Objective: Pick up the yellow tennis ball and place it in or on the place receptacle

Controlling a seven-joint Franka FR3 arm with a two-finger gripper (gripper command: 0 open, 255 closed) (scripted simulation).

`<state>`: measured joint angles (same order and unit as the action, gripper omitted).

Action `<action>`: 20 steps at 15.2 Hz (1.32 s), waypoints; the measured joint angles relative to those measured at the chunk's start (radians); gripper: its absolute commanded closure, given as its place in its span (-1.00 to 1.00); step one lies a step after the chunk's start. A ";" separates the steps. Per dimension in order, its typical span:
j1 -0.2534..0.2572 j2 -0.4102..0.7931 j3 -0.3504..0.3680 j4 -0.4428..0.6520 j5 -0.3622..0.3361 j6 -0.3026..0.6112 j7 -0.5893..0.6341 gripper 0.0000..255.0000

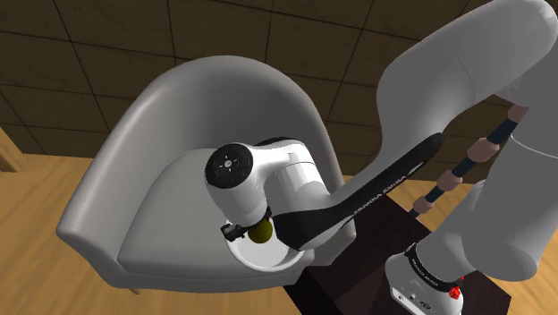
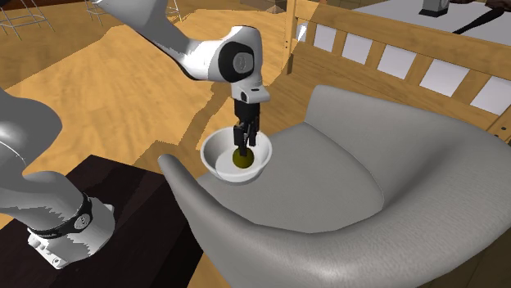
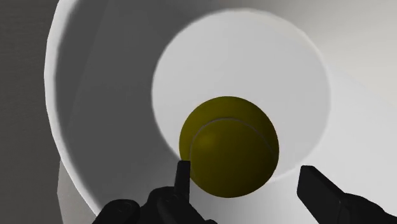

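Ball in bowl, flanked by parted tool

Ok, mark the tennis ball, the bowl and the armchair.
tennis ball (image 3: 229, 146): wrist view, middle of its upper surface.
bowl (image 2: 225, 173): second exterior view, outer wall.
armchair (image 1: 206, 98): shoulder view, backrest.

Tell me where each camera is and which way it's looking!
Shoulder view: beside the stand, looking down over the grey armchair; the white arm reaches across it.
Second exterior view: high on the stand's side of the armchair, facing across the chair, looking at the white bowl on the seat; arm and gripper show.
Wrist view: on the hand, looking down into the bowl at the yellow ball; two black fingers stand apart.
Shared: both outside views show the ball in the bowl.
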<state>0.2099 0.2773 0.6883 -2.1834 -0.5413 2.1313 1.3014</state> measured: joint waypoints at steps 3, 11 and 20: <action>-0.013 -0.025 0.005 -0.004 0.032 -0.041 -0.028 1.00; -0.031 -0.089 0.024 0.002 0.094 -0.094 -0.082 -1.00; -0.133 -0.281 -0.026 -0.248 0.507 0.261 -0.585 -1.00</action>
<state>0.0765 -0.0041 0.6620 -2.4310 -0.0342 2.3920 0.7162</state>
